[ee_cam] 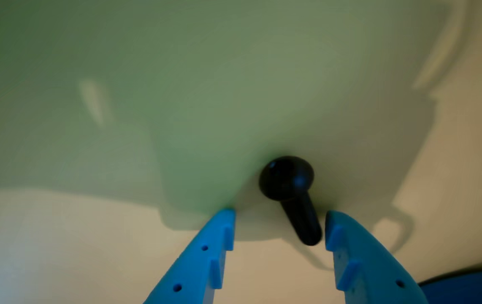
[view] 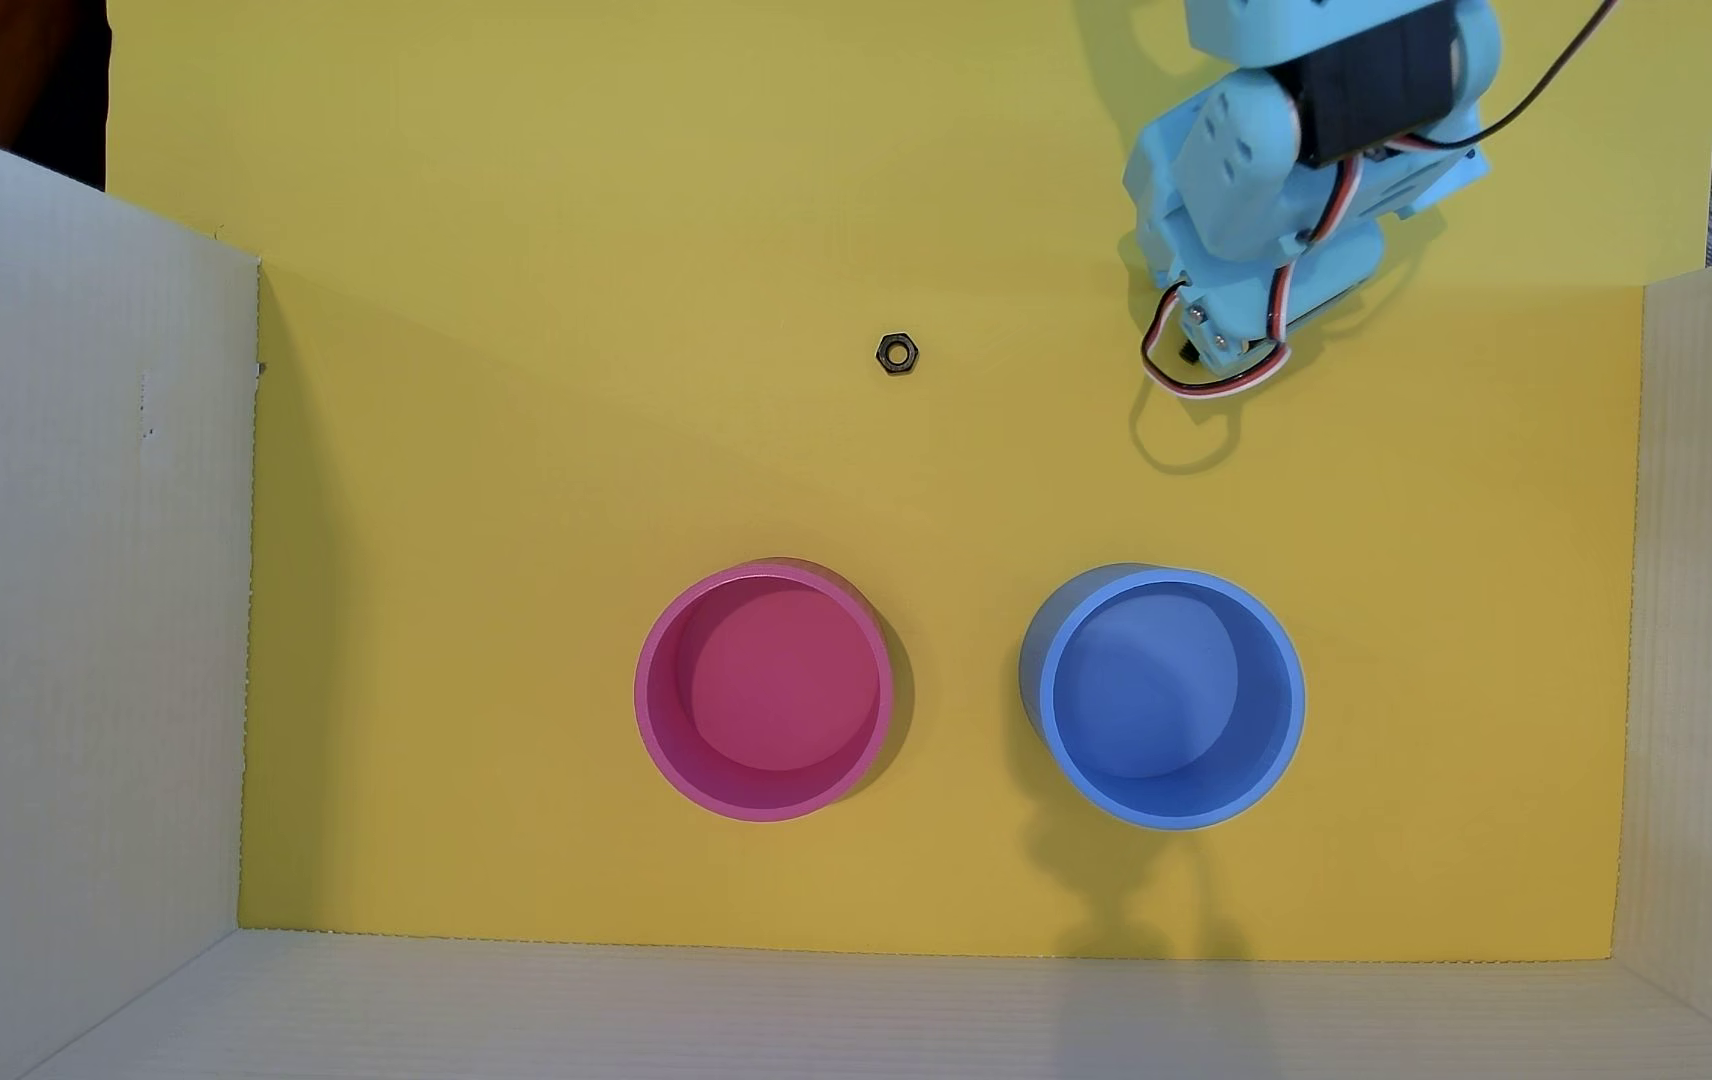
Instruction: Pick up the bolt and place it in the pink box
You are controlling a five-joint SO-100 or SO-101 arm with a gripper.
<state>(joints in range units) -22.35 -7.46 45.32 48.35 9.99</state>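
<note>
Two round containers stand side by side on the yellow desk (view: 519, 519) in the overhead view: the pink box (view: 658, 727) on the left and a same-shaped blue container (view: 1288, 696) on the right, clearly apart from each other, both upright and with nothing in them. Above and between them in that view lies a small dark hex nut (view: 897, 354), flat on the yellow surface. White corrugated walls (view: 73, 623) close the desk in on the left, right and bottom sides. The light-blue arm (view: 1278, 177) reaches down from the top right, well away from both containers, and its own body hides the tip from above. In the wrist view the end effector (ee_cam: 278, 217) is spread open, its two blue fingers (ee_cam: 207, 257) apart and low over the surface. The bolt (ee_cam: 291, 194), black with a rounded head (the picture is blurred, so no thread is visible), lies on the desk, its shaft end reaching into the gap nearer the right finger and its head pointing away, beyond the fingertips. Neither finger appears to touch it.
</note>
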